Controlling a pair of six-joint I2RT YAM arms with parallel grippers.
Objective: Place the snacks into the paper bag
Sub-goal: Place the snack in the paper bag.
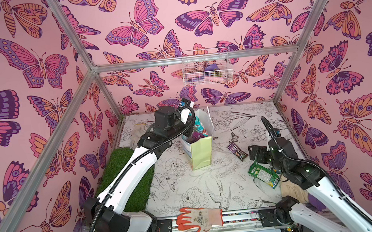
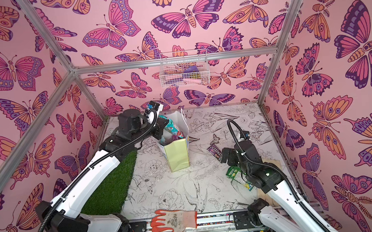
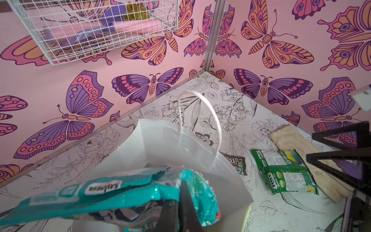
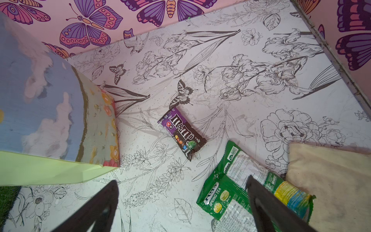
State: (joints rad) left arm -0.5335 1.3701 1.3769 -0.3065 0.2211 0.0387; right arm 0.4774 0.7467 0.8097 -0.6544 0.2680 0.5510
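The paper bag (image 1: 201, 153) (image 2: 177, 156) stands upright mid-table with its pale yellow-green front toward me. My left gripper (image 3: 180, 191) is shut on a teal candy bag (image 3: 120, 192) (image 1: 197, 124) held over the bag's white open mouth (image 3: 176, 144). A purple packet (image 1: 193, 137) shows inside the bag. The dark M&M's packet (image 4: 181, 132) (image 1: 237, 151) and the green-and-yellow bag (image 4: 251, 186) (image 1: 263, 175) lie on the table right of the bag. My right gripper (image 4: 181, 179) (image 1: 258, 156) hovers open over the table, one finger above the green bag's edge.
An orange-and-white work glove (image 1: 198, 218) lies at the front edge. Green turf (image 1: 126, 179) covers the left side under the left arm. Pale cloth gloves lie at the back left (image 1: 137, 131) and beside the green bag (image 4: 331, 180). A white wire basket (image 1: 206, 68) hangs on the back wall.
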